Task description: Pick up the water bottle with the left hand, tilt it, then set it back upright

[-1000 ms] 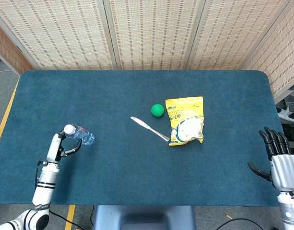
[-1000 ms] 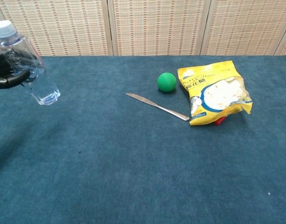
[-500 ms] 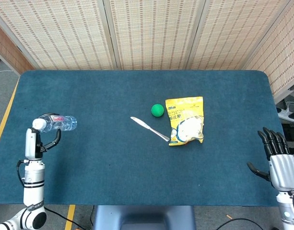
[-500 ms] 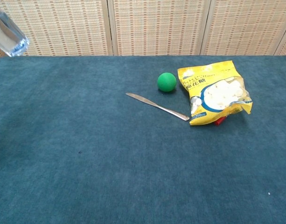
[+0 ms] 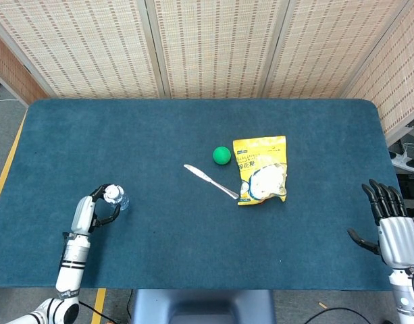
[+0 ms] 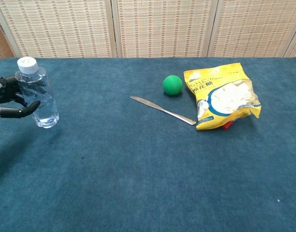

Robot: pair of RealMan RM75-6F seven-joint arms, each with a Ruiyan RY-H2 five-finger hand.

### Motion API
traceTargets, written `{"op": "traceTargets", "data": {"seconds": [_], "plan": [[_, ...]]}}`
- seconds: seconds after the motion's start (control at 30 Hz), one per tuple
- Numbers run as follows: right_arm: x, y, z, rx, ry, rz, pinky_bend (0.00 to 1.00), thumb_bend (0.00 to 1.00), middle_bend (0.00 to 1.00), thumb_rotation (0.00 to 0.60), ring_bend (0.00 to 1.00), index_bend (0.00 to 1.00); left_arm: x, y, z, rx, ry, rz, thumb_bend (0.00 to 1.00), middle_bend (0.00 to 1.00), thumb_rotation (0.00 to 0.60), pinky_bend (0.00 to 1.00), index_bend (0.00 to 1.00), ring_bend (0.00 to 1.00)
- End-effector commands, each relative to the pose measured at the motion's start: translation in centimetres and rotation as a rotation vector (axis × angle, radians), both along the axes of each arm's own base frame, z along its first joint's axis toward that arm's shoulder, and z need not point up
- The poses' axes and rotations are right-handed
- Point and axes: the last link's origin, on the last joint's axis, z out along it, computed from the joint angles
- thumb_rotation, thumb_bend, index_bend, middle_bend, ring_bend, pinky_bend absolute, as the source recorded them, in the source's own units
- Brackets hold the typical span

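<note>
The clear water bottle (image 6: 39, 96) with a white cap (image 5: 113, 194) stands nearly upright at the left side of the blue table, its base low over or on the cloth. My left hand (image 6: 7, 101) (image 5: 97, 206) grips it around the middle, fingers wrapped on its side. Far off at the table's right edge, my right hand (image 5: 392, 226) holds nothing, its fingers straight and apart; the chest view does not show it.
A green ball (image 6: 172, 84), a metal knife (image 6: 163, 110) and a yellow snack bag (image 6: 222, 96) lie right of centre on the blue table (image 6: 138, 169). Woven screens stand behind the table's far edge.
The bottle, tilted hard and raised to the left half a second ago, has come back upright and lower, nearer the table's middle-left. The right hand has stayed put.
</note>
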Motion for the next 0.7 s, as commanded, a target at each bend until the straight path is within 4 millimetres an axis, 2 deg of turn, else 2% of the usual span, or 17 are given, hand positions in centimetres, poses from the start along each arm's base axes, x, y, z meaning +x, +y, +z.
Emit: {"op": "traceTargets", "data": {"seconds": [0.03, 0.17, 0.23, 0.33, 0.4, 0.53, 0.7], "plan": [[0.0, 0.0, 0.0, -0.001, 0.003, -0.002, 0.04, 0.10, 0.00, 0.600, 0.00, 0.01, -0.1, -0.1, -0.4, -0.011, 0.016, -0.011, 0.53, 0.52, 0.600, 0.49, 0.44, 0.47], [0.0, 0.0, -0.1, 0.003, 0.002, -0.001, 0.04, 0.10, 0.00, 0.600, 0.00, 0.01, -0.5, -0.2, -0.4, -0.046, 0.030, -0.020, 0.49, 0.36, 0.600, 0.33, 0.23, 0.34], [0.0, 0.0, -0.1, 0.003, 0.005, -0.004, 0.04, 0.10, 0.00, 0.600, 0.00, 0.01, -0.7, -0.3, -0.3, -0.069, 0.047, -0.020, 0.44, 0.26, 0.600, 0.21, 0.12, 0.23], [0.0, 0.0, -0.1, 0.009, 0.006, -0.004, 0.04, 0.10, 0.00, 0.600, 0.00, 0.01, -0.7, -0.4, -0.2, -0.105, 0.051, -0.025, 0.41, 0.14, 0.600, 0.14, 0.02, 0.12], [0.0, 0.0, -0.1, 0.008, 0.006, -0.005, 0.04, 0.10, 0.00, 0.600, 0.00, 0.01, -0.6, -0.3, 0.1, -0.117, 0.058, -0.029, 0.41, 0.08, 0.600, 0.12, 0.00, 0.07], [0.0, 0.0, -0.2, 0.011, 0.007, -0.006, 0.04, 0.10, 0.00, 0.600, 0.00, 0.01, -0.5, -0.4, 0.6, -0.119, 0.077, -0.040, 0.41, 0.02, 0.600, 0.10, 0.00, 0.02], [0.0, 0.0, -0.1, 0.008, 0.008, -0.008, 0.04, 0.10, 0.00, 0.600, 0.00, 0.01, -0.2, -0.1, 2.0, -0.121, 0.117, -0.052, 0.40, 0.00, 0.600, 0.09, 0.00, 0.00]]}}
